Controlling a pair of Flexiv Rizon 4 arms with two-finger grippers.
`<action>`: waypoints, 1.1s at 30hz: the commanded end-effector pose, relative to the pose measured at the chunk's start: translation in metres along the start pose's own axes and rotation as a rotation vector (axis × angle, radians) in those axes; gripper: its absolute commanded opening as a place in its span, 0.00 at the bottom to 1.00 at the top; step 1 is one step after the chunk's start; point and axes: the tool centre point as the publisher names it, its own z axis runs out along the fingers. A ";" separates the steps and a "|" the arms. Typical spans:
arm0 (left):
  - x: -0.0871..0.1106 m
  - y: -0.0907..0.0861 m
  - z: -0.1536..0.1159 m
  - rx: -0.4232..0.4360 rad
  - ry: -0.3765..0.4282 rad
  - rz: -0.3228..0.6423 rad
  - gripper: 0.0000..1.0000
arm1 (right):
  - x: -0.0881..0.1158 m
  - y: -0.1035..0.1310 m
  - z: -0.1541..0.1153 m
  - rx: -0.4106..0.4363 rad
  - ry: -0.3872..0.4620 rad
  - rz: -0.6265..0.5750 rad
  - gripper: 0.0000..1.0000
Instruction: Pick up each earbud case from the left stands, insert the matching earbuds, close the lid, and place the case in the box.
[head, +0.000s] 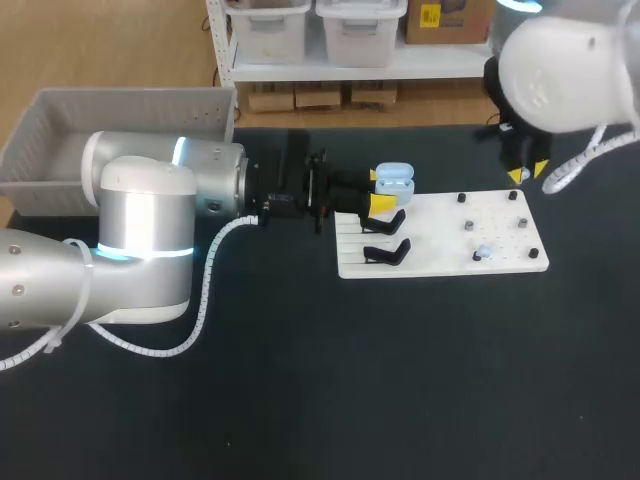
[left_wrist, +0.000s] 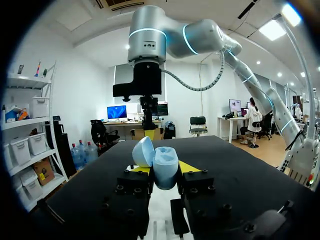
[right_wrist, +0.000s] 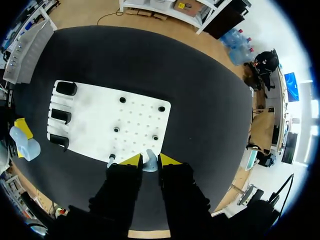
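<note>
**One bud aloft, and a small socket to hit**

The left claw (head: 380, 190) is clamped on the pale blue earbud case (left_wrist: 161, 167), with a yellow tip on either side. It holds the case at the end of the white board (head: 440, 262) where the black stands (head: 386, 251) are, and the lid hangs open. The right claw (right_wrist: 150, 161) hangs high over the other end of the board. Its tips are drawn close and, as far as I can make out, they pinch one earbud (right_wrist: 149, 165). A second earbud (head: 484, 252) lies on the board just beside a peg. The grey box (head: 60, 130) sits on the bench behind the left arm, well apart from all this.

The pinch worries me most. The bud is tiny, smooth and rounded, so a slight knock or a slack grip could send it onto the black bench, or twist it so it no longer meets its socket squarely.

If the bud goes to the wrong well, or goes in crooked, it would sit proud and the lid would not shut.

The case is held only by its sides. A firm push from the right claw could rock it between the tips or slide it out.

The open lid stands close to the wells, so an approach from that side might catch it.

The two claws must also come very near each other, and their yellow tips could clash.
</note>
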 end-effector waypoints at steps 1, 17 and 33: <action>0.001 -0.001 0.000 -0.006 -0.004 0.003 0.00 | 0.003 -0.001 0.000 -0.002 -0.008 0.001 0.00; 0.001 -0.001 0.000 -0.006 -0.004 0.003 0.00 | 0.004 0.007 -0.014 -0.024 -0.035 -0.004 0.00; 0.001 -0.001 0.000 -0.006 -0.004 0.003 0.00 | 0.033 0.077 -0.119 -0.116 -0.047 -0.004 0.00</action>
